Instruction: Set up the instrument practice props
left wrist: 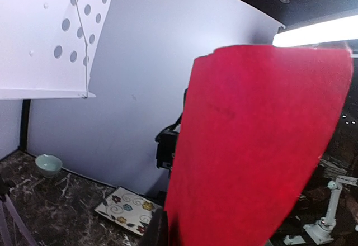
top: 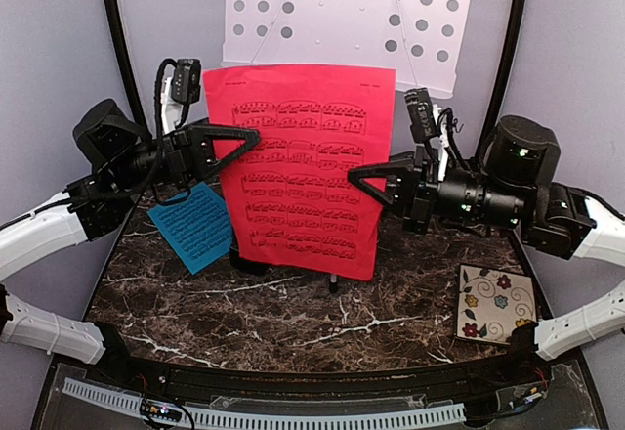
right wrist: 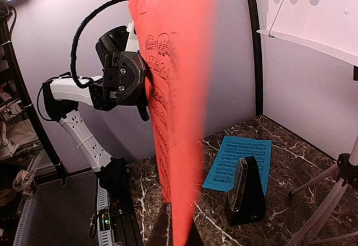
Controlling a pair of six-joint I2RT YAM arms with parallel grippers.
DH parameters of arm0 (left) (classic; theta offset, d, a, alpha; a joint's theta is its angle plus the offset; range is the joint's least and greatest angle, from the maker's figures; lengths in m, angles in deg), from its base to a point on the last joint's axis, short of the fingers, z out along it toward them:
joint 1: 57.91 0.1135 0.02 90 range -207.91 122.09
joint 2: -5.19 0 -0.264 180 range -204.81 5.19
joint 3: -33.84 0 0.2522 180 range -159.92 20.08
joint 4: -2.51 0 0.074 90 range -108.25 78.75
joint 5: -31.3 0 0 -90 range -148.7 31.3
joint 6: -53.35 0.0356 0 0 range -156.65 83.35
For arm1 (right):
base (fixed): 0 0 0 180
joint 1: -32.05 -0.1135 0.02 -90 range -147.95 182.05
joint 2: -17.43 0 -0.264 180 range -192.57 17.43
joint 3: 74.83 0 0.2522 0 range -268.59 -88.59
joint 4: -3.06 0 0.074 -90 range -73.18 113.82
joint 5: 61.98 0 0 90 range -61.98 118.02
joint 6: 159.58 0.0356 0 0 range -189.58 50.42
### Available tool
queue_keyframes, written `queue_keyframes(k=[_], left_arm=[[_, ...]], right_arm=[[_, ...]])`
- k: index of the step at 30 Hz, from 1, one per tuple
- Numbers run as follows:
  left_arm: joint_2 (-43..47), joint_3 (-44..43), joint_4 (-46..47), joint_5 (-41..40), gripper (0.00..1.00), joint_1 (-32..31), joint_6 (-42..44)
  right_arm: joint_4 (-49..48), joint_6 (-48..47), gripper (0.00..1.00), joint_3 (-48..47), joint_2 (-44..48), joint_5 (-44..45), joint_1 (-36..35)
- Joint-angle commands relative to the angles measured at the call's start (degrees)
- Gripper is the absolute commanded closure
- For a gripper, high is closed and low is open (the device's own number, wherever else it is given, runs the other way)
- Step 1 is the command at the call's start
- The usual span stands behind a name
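Fingers of your right gripper (top: pixel 355 173) clamp the 3 o'clock edge of the red page (top: pixel 308 171); your left gripper (top: pixel 254 139) sits at its 9 o'clock edge, tightness unclear. Upright before the stand (top: pixel 332 47), it looks light and floppy: pinch edges gently.

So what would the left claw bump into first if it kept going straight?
The red page: the left gripper is open at its edge. Beyond the page, probably the right gripper, though depth is unclear.
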Motion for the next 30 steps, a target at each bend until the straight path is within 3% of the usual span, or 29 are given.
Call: queue_keyframes(k=[1, 3, 5, 9, 16, 20, 30], left_arm=[[1.65, -4.37, -8.35, -6.94, 0.77, -0.13, 5.69], [3.13, -6.21, -13.39, -11.99, 0.60, -0.13, 9.43], [4.08, -8.92, -18.81, -16.35, 0.52, -0.18, 13.79], [3.68, -15.12, -27.75, -24.97, 0.46, -0.14, 22.46], [-2.61, -27.49, -30.92, -38.73, 0.46, -0.13, 31.36], [-8.99, -36.84, -33.71, -41.14, 0.48, -0.18, 34.70], [-24.70, -56.80, -40.63, -45.99, 0.48, -0.17, 43.93]], right_arm=[[-1.01, 0.14, 1.00, -2.95, 0.81, 4.78, -0.03], [-0.42, -0.26, 1.00, -2.96, 2.27, 7.65, -0.01], [0.39, -1.28, 1.00, -5.84, 3.45, 10.40, -0.04], [1.36, -4.33, 1.00, -10.45, 4.21, 15.21, 0.01], [-0.26, -8.66, 1.00, -19.34, 1.88, 25.12, 0.14], [-2.41, -9.66, 1.00, -23.93, -0.86, 29.89, 0.70], [-4.08, -11.17, 1.00, -32.57, -8.21, 32.11, 6.65]])
